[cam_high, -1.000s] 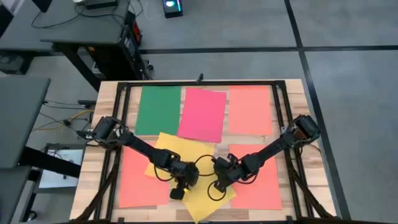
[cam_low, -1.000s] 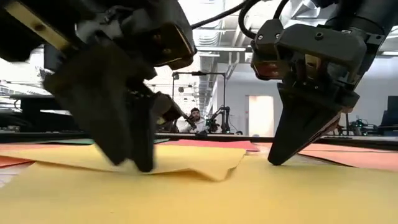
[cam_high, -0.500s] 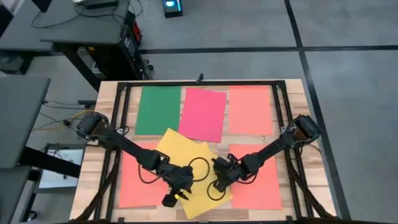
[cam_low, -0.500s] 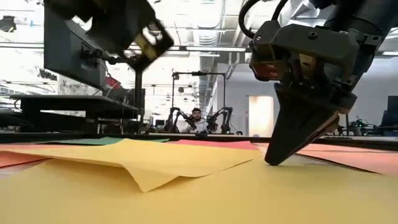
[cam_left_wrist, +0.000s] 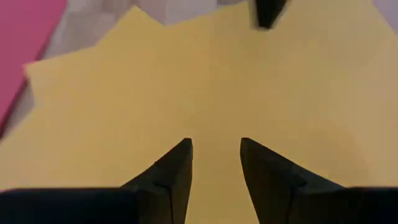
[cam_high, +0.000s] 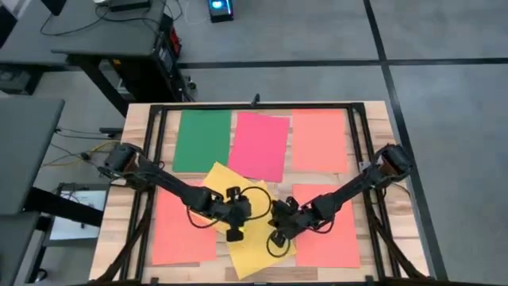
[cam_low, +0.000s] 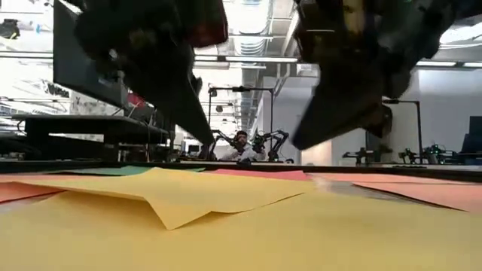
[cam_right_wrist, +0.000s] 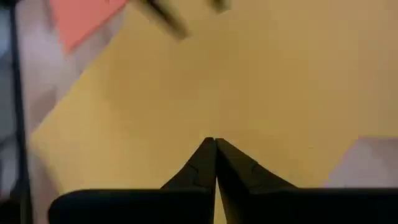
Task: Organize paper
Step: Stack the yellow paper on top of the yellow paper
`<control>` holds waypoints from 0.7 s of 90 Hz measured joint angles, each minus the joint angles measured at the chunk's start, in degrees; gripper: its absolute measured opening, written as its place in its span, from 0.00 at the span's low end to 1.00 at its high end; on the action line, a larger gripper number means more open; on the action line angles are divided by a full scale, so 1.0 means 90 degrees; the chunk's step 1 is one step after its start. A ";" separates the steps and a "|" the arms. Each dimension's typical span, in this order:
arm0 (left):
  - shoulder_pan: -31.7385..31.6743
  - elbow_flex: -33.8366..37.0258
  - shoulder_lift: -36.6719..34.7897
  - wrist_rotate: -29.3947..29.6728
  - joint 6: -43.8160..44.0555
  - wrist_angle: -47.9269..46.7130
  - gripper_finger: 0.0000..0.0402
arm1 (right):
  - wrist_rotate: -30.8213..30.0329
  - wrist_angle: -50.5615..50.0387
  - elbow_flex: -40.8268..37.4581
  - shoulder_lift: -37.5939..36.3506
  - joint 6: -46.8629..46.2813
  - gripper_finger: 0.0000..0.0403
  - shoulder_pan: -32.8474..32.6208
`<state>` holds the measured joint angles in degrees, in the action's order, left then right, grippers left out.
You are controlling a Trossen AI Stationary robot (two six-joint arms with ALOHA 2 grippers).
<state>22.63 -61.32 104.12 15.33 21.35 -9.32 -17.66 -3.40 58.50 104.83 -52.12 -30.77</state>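
We logged: three sheets (cam_high: 257,144) along table (cam_high: 378,114) far edge | overlapped sheets (cam_high: 242,238) mid near edge | both grippers above them.

No readable text, label, brand, number or sign on anything here.

Two dark pincers (cam_low: 162,83) (cam_low: 354,83) above overlapping yellow paper (cam_low: 226,218), person (cam_low: 241,147) far behind.

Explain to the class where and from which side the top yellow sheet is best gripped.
Probably at its raised corner. In the low view that corner of the top yellow sheet lifts off the sheet below, leaving a gap for one finger. Its left edge is raised too. Come in low from the table's near edge, sliding under the tip. The left end effector is open above it; the right end effector is shut.
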 joint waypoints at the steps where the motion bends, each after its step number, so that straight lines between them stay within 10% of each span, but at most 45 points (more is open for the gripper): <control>1: -0.0009 0.0000 0.0025 0.0000 0.0021 0.0013 0.30 | 0.0051 0.0005 0.0001 0.0010 0.0022 0.00 -0.0034; 63: 0.0284 -0.0015 0.0599 -0.1372 -0.0963 0.0014 0.30 | 0.0623 -0.0070 0.0039 0.0841 -0.1045 0.00 -0.0191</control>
<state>25.19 -61.46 109.51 2.98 12.68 -9.19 -12.05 -4.03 58.85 112.40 -61.52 -32.49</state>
